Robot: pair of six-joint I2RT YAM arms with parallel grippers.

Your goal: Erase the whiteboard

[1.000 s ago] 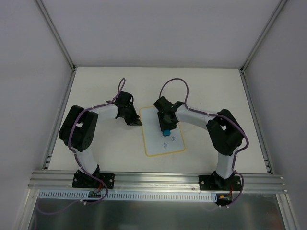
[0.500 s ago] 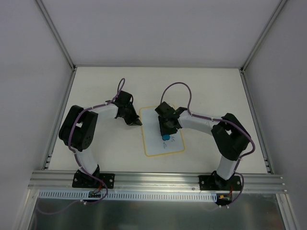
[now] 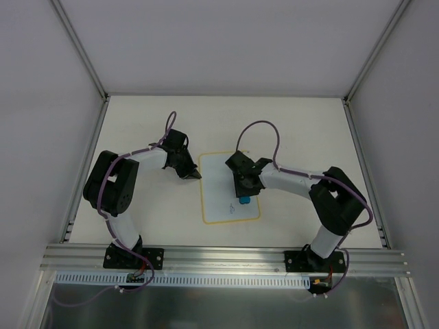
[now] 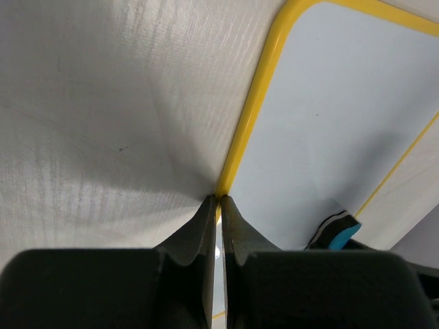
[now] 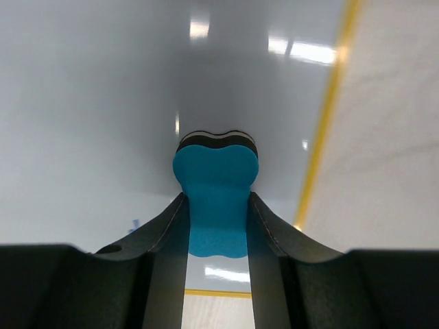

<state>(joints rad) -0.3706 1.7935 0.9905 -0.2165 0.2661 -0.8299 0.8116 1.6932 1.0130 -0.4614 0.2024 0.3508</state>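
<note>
The whiteboard (image 3: 215, 184) lies flat on the table between the arms, white with a thin yellow rim. My right gripper (image 3: 244, 197) is shut on a blue eraser (image 3: 244, 201) and holds it down on the board's near right part. The right wrist view shows the eraser (image 5: 216, 192) squeezed between both fingers, its dark felt end on the whiteboard (image 5: 103, 103). A faint blue mark (image 3: 231, 209) sits just left of it. My left gripper (image 3: 197, 176) is shut, its tips (image 4: 220, 200) resting on the yellow left rim of the whiteboard (image 4: 329, 123).
The cream tabletop (image 3: 137, 130) is bounded by white walls with metal posts at the back and sides. An aluminium rail (image 3: 226, 259) carrying both arm bases runs along the near edge.
My right gripper has slid the eraser toward the near edge of the board, and the blue writing on the right is gone. The left gripper has stayed on the rim.
</note>
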